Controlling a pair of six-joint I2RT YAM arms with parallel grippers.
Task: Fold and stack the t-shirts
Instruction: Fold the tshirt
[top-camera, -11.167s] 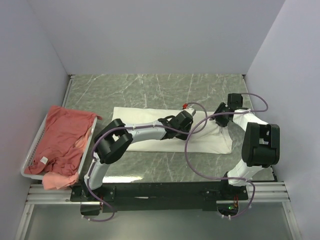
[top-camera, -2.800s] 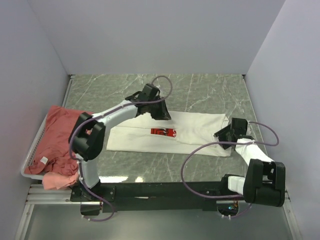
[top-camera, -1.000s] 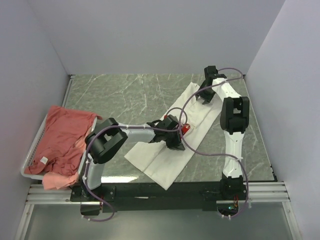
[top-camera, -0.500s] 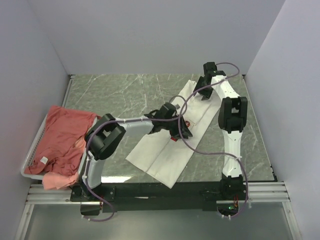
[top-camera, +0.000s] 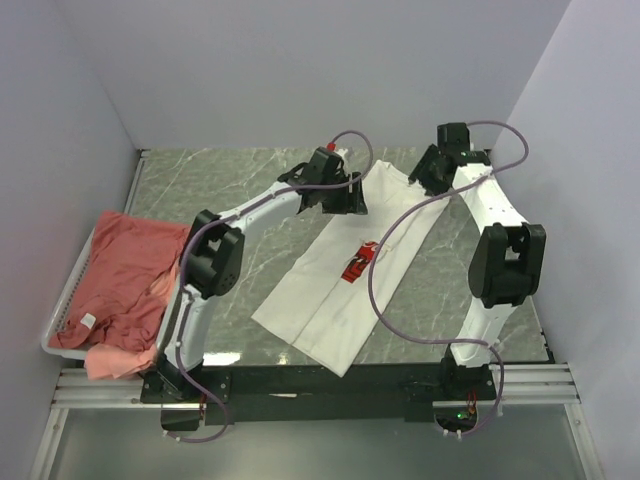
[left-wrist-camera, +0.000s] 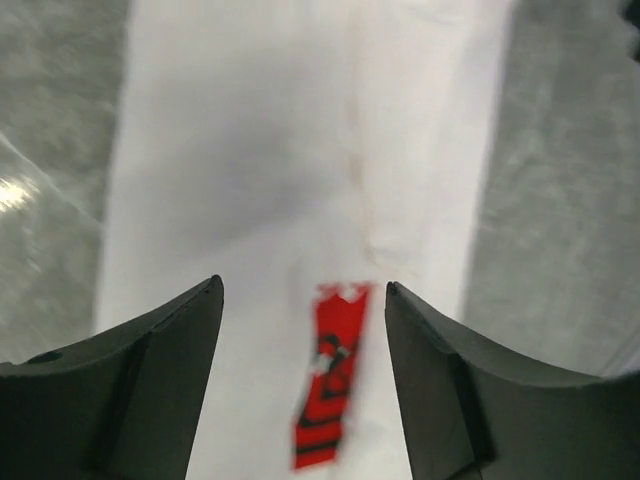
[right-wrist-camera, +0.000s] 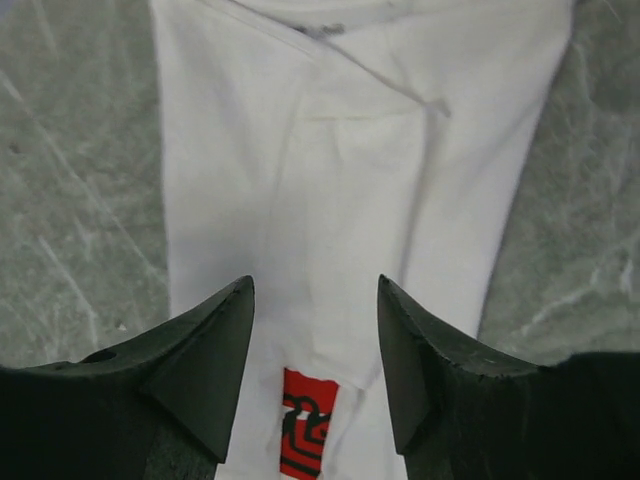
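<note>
A white t-shirt (top-camera: 345, 275) folded into a long strip lies diagonally on the marble table, its red print (top-camera: 357, 262) showing at mid-length. Salmon-pink t-shirts (top-camera: 125, 275) are heaped in a white wire basket at the left. My left gripper (top-camera: 350, 200) hovers over the strip's far end, open and empty; its wrist view shows the shirt (left-wrist-camera: 300, 180) and the red print (left-wrist-camera: 330, 385) between the fingers. My right gripper (top-camera: 425, 175) hangs open beside that same far end, empty; the shirt (right-wrist-camera: 350, 150) and print (right-wrist-camera: 305, 425) lie below it.
The white wire basket (top-camera: 62, 310) stands at the table's left edge. Grey walls close in the table at the back and both sides. Purple cables loop from both arms over the shirt. Bare marble (top-camera: 230, 180) lies at the back left.
My left gripper opened, let go of the shirt near the print and swung up to the strip's far end. The right gripper rose and moved toward the back of the table. The shirt stayed put.
</note>
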